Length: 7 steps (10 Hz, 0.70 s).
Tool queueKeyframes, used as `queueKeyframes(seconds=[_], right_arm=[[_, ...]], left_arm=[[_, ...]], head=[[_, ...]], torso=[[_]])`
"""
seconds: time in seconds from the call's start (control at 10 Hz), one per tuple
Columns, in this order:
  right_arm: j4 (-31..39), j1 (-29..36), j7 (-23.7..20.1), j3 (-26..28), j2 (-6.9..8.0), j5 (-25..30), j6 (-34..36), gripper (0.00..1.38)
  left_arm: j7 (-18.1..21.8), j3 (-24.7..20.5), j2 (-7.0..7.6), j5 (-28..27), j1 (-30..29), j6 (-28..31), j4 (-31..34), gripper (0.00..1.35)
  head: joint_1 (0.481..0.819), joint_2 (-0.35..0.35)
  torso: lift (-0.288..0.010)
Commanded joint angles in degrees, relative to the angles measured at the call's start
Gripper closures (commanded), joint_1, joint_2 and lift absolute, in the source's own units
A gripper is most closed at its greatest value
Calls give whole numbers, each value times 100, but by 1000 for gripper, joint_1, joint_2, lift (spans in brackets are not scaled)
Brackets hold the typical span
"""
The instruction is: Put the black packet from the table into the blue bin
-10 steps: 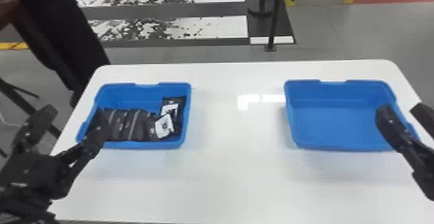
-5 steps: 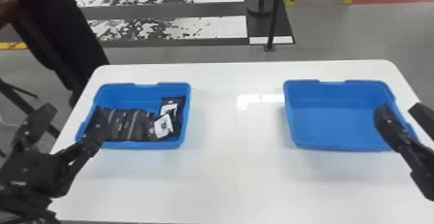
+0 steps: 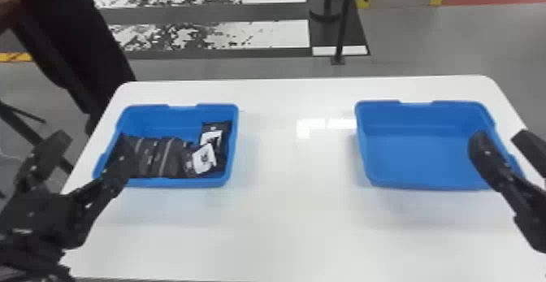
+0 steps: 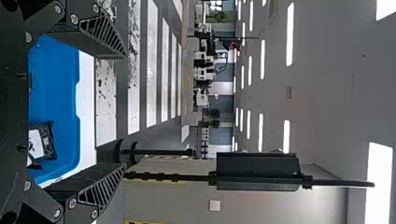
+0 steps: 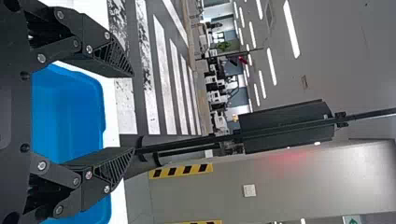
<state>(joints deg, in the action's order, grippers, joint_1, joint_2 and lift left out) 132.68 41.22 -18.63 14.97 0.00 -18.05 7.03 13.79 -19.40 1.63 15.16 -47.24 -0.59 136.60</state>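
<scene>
My left claw (image 3: 91, 147): released, its two black fingers spread wide apart with a gap between them; from the head, one finger crosses my view of the left bin's near outer corner.
My right claw (image 3: 501, 139): released as well, fingers apart, with one of them in front of the right bin's outer side in my head's view.
Black packets: in the left blue bin (image 3: 178, 183), on the white table (image 3: 292, 228). A row of them (image 3: 156, 157) leans together in the outer part; a packet with a white label (image 3: 203, 159) lies tilted at the row's inner end, and another dark packet (image 3: 227, 126) sits by the far inner corner, partly covered.
Right blue bin (image 3: 422, 155): upright on the same table, well apart from the left one, its floor showing plain blue.
Wrist views: bin blue shows behind the spread fingers of each claw.
Beyond the table: a black pole (image 3: 343, 25) stands on the grey floor, near broad white stripes (image 3: 280, 33).
</scene>
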Motion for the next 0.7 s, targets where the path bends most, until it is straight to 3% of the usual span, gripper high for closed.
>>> queueKeyframes(seconds=[0.0,0.6], right_arm=[[-1,-2,0,0,5,0,0,502],[-1,-16,0,0,5,0,-28,504]], left_arm=[[0,32,13,61,13,17,-27,214],[0,77,39,95,27,-12,-41,214]], head=[[695,75],[695,66]], torso=[[-110],[-110]])
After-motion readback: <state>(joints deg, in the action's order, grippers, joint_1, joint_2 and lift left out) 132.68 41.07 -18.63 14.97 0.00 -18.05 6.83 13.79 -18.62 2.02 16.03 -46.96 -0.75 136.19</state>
